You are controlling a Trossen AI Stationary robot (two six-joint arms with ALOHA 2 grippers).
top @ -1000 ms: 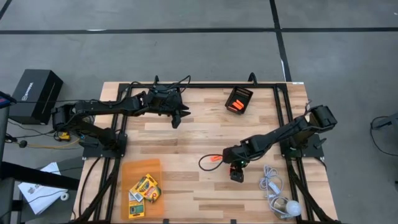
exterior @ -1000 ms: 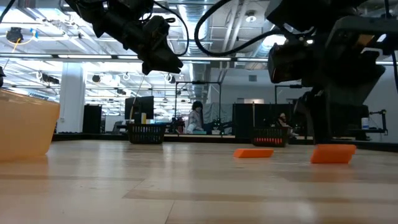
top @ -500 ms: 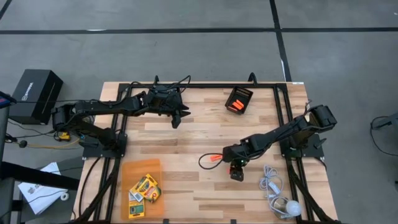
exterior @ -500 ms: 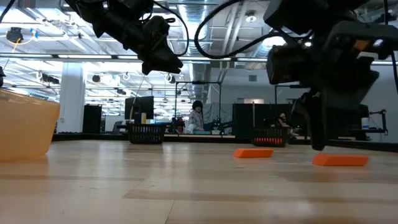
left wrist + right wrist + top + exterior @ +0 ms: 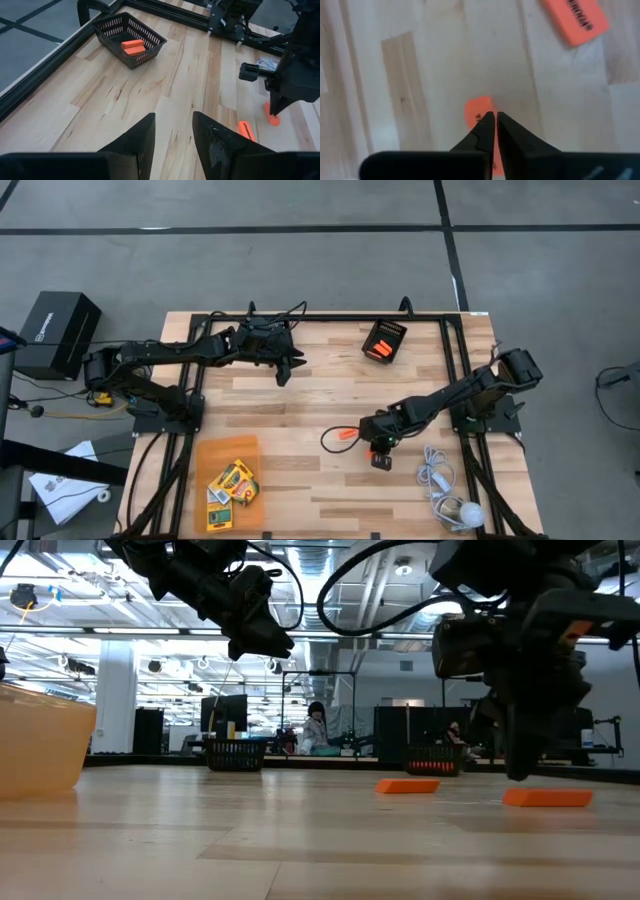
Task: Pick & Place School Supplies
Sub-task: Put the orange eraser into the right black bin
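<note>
The right gripper (image 5: pixel 492 120) jaws look pinched empty above the flat orange eraser piece (image 5: pixel 480 111) (apparently ungripped); lifting risks leaving it on the desk (image 5: pixel 300 395).

Open industrial lab, ceiling ducts (image 5: pixel 350 580)

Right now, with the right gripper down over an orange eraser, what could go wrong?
1. The right gripper is shut with nothing between its fingers. The eraser lies flat under the tips, so a lift would likely come up empty.
2. A second eraser lies close by; a sideways sweep could knock it.
</note>
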